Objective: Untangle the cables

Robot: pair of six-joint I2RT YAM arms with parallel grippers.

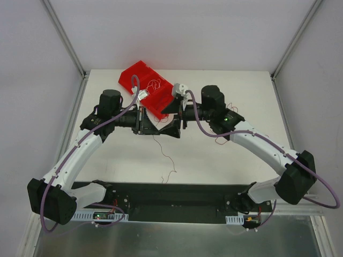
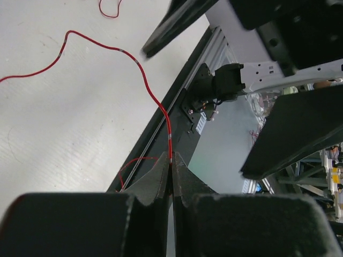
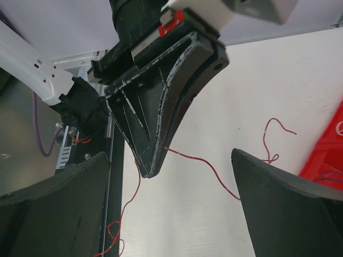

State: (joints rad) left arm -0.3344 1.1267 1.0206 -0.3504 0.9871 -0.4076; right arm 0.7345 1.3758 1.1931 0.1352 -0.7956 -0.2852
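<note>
Though overhead hides it, left end effector (image 2: 171,160) pinches cable (image 2: 144,80); right end effector (image 3: 170,160) gapes.

- Top view, upper centre: the red bin (image 1: 136,74) is partly hidden behind the arms (image 1: 123,115); the cables (image 1: 154,83) on it are too fine to trace.
- Left wrist view: a red strand (image 2: 142,75) leaves the left edge.
- Right wrist view: the red bin is cut off at the right edge.

Your overhead camera looks down on the whole tabletop (image 1: 225,166) from behind; wrist cameras sit close, facing each other, sharing the red cable (image 2: 170,140).
</note>
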